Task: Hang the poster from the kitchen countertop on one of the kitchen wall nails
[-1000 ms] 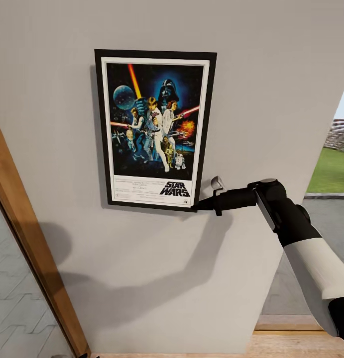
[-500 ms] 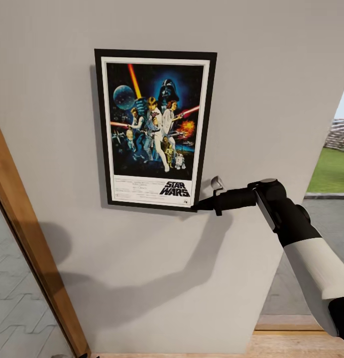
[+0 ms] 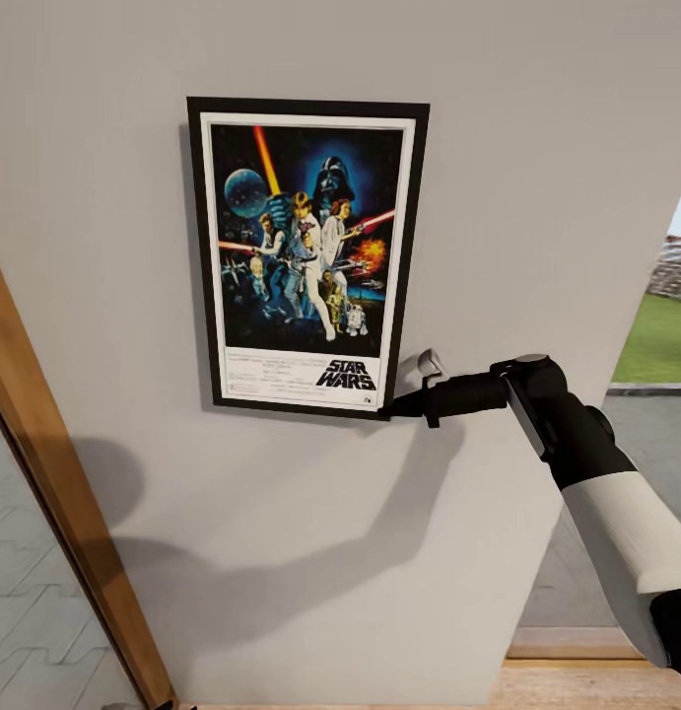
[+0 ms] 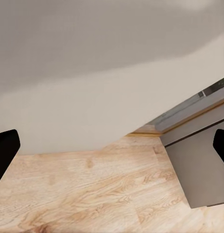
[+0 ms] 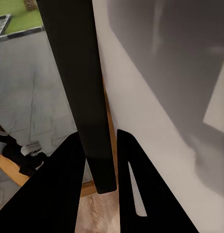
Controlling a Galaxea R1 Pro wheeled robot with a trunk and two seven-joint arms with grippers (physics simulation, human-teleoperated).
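Wooden floor (image 3: 577,680): light planks right at the robot's base, also under the left gripper (image 4: 112,145) in its wrist view, whose two dark fingertips sit wide apart with nothing between them.
Wooden door frame (image 3: 54,493): slants up the left side, near, with paving behind it.
Right arm (image 3: 616,513): white and black, comes in from the lower right and stretches left toward the wall, pretty much level at the wrist.
Right gripper (image 3: 391,404): pinched onto the poster's bottom right corner; the wrist view has the black frame edge squeezed between both fingers (image 5: 68,194).
Poster (image 3: 307,256): upright, in front of the pale grey wall (image 3: 537,148), "STAR WARS" lettering at the bottom.
Shadows: arm and poster throw soft shadows on the wall.
Doorway, far right: grass (image 3: 660,340) and paving outside.
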